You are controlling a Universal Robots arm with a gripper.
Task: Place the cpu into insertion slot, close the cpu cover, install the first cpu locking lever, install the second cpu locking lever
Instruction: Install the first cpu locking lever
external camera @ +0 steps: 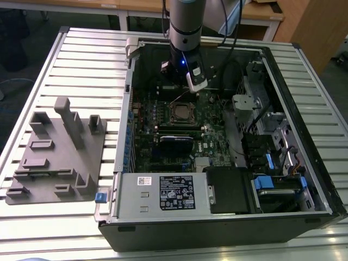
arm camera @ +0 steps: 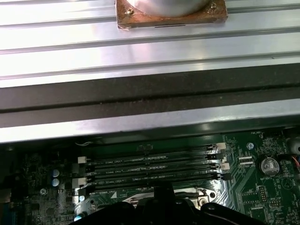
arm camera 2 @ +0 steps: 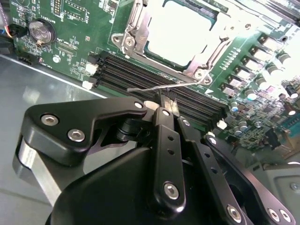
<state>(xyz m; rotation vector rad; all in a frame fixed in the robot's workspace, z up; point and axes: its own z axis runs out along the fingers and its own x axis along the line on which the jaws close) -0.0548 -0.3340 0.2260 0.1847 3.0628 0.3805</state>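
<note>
The cpu (arm camera 2: 180, 28) lies flat in the insertion slot (external camera: 182, 113) in the middle of the green board. Its silvery top shines through the cut-out of the cpu cover (arm camera 2: 133, 35), which lies down around it. A thin wire locking lever (arm camera 2: 145, 88) stands raised over the memory slots beside the socket. My gripper (arm camera 2: 167, 104) is shut, with its black fingertips (arm camera 2: 162, 112) touching this lever near its middle. In the exterior view the gripper (external camera: 184, 89) hangs inside the open case just beyond the socket.
Long black memory slots (arm camera 2: 154, 82) run beside the socket, and a coin battery (arm camera 2: 40, 32) sits further along the board. In the exterior view a power supply (external camera: 163, 193) is at the case's near side, a drive cage (external camera: 261, 114) at the right, and a grey fixture (external camera: 60, 152) at the left.
</note>
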